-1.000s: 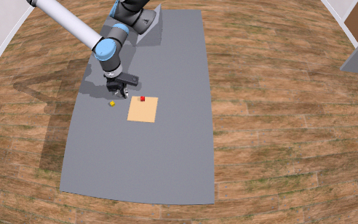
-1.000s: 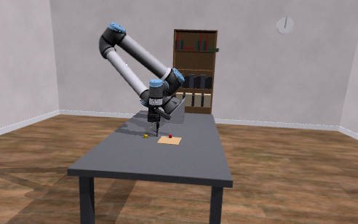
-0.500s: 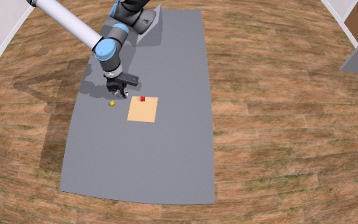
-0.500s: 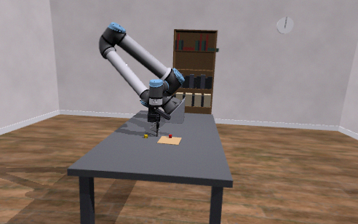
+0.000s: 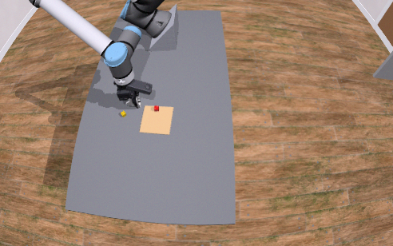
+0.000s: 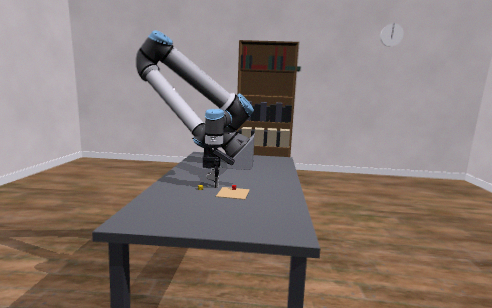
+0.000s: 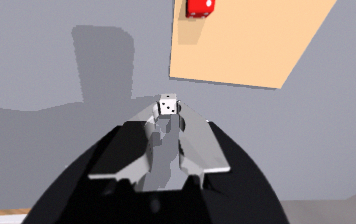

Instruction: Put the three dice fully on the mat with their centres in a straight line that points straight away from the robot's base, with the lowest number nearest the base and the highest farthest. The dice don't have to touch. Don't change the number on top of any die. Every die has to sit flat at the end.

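Gripping white die (image 7: 168,106) in two-jaw gripper (image 5: 138,105) (image 6: 216,185) (image 7: 169,102), by opposite sides, probably to preserve top number | leaving room beyond red die (image 5: 156,108) (image 6: 234,187) (image 7: 200,7), likely lowest, at tan mat's (image 5: 156,121) (image 6: 233,194) (image 7: 235,50) base-side edge
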{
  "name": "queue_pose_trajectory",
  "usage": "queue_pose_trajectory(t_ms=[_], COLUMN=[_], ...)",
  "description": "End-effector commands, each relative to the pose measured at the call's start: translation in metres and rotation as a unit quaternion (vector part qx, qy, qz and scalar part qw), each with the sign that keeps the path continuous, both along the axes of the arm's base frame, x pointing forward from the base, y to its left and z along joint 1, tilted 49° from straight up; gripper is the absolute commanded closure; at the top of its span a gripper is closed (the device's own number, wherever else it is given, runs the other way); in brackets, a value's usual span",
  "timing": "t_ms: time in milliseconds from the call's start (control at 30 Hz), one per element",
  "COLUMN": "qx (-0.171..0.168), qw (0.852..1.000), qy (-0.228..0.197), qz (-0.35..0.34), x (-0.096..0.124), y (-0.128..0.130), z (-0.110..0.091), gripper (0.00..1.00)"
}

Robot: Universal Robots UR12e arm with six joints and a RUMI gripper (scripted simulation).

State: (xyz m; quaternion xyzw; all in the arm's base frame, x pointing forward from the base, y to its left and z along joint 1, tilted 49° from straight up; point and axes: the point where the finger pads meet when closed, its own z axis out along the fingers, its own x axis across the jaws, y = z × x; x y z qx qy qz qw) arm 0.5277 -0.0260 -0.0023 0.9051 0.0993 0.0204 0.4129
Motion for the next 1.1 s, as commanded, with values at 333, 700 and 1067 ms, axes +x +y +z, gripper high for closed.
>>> queue_pose_trajectory(t_ms=[333,700,1067], qx=[0.000,0.000,0.000], qw=[1.000,1.000,1.000], qy=[0.000,0.000,0.000], qz=[0.000,0.000,0.000], x=[-0.001,-0.007,-0.011], y=[0.011,0.047,0.073], z=[0.010,0.042,0.064], gripper=[0.97,0.97,0.97])
